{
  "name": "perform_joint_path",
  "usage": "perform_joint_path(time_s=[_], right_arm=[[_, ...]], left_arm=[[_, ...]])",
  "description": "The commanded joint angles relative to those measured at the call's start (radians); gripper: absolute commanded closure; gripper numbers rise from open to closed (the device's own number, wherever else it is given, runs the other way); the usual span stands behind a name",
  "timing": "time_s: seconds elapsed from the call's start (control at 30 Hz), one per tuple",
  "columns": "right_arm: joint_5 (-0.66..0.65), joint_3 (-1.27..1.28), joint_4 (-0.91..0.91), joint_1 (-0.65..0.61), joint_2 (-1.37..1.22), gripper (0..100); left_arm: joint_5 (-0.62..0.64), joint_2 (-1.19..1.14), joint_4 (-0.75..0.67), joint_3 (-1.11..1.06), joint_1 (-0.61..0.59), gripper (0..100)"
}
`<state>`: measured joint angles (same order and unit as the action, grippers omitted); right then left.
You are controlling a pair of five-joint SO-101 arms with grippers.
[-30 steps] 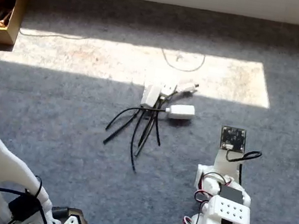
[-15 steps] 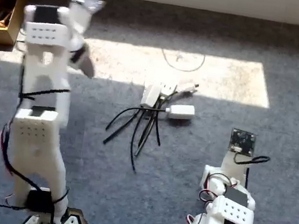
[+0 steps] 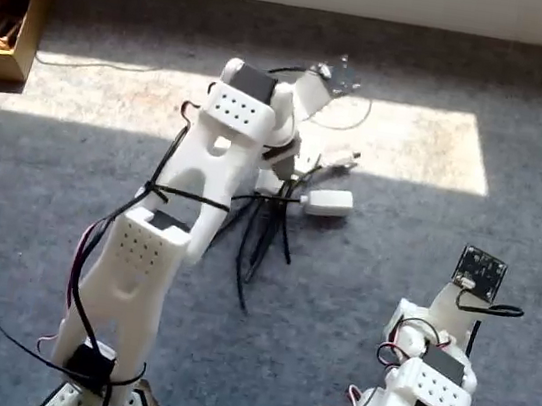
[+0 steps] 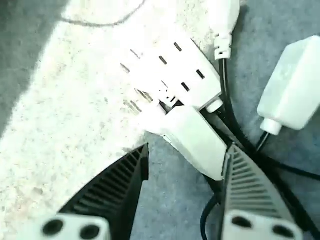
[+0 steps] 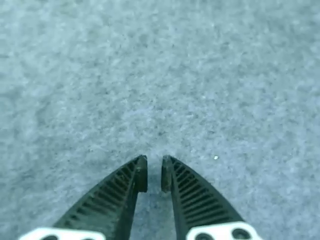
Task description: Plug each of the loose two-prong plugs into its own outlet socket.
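Grey carpet (image 3: pixel 514 197) covers the floor, and a sunlit band (image 3: pixel 114 95) crosses its far half.

(a) My left arm (image 3: pixel 160 238) stretches from the near edge out to the middle of the carpet, with its wrist over the cluster of sockets and cords.

(b) My right arm (image 3: pixel 422 386) stands folded at the near right, well apart from that cluster.

(c) A wooden box (image 3: pixel 8 25) sits at the far left edge.

(d) Black cords (image 3: pixel 256 236) fan out from the cluster toward the near side.

(e) The outlet block (image 4: pixel 170 70), white with several pairs of slots, lies at the edge of the sunlit band.

(f) A white adapter (image 3: pixel 328 203) on a black cord lies just beside the block, apart from it.

(g) A white plug (image 4: pixel 192 137) lies with its nose against the block's edge; I cannot tell whether its prongs are seated.

(h) The left claw (image 4: pixel 188 152) is spread wide, with one finger on either side of the white plug; I cannot tell whether they touch it.

(i) The right claw (image 5: pixel 154 167) hangs over bare carpet, its fingers drawn almost together and holding nothing.
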<state>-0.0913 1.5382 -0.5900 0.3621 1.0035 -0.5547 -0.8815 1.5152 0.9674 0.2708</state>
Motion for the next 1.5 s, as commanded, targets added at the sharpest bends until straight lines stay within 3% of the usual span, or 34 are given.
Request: perform_joint_path(time_s=[0.0, 0.13, 0.37, 0.83, 0.97, 1.1, 1.17, 1.47], right_arm=[[-0.008, -0.036, 0.016, -0.012, 0.012, 93.7], [-0.008, -0.033, 0.016, -0.013, 0.012, 93.7], [-0.008, -0.030, 0.016, -0.053, 0.012, 93.7], [-0.008, -0.030, 0.016, -0.061, 0.012, 93.7], [-0.035, -0.028, 0.018, -0.062, 0.012, 93.7], [-0.038, -0.028, 0.018, -0.062, 0.012, 93.7], [-0.040, -0.028, 0.018, -0.062, 0.012, 93.7], [-0.041, -0.027, 0.018, -0.081, 0.012, 93.7]], left_arm=[[-0.011, -0.079, -0.064, 0.013, -0.024, 77], [-0.009, -0.128, -0.094, 0.013, -0.051, 77], [-0.008, -0.087, 0.003, 0.096, -0.163, 77], [-0.003, -0.079, 0.040, 0.150, -0.110, 77], [0.095, -0.048, 0.049, 0.265, -0.077, 71], [0.132, -0.015, 0.184, 0.380, -0.056, 70], [0.153, -0.018, 0.241, 0.407, -0.064, 70], [0.176, -0.143, 0.244, 0.406, -0.194, 70]])
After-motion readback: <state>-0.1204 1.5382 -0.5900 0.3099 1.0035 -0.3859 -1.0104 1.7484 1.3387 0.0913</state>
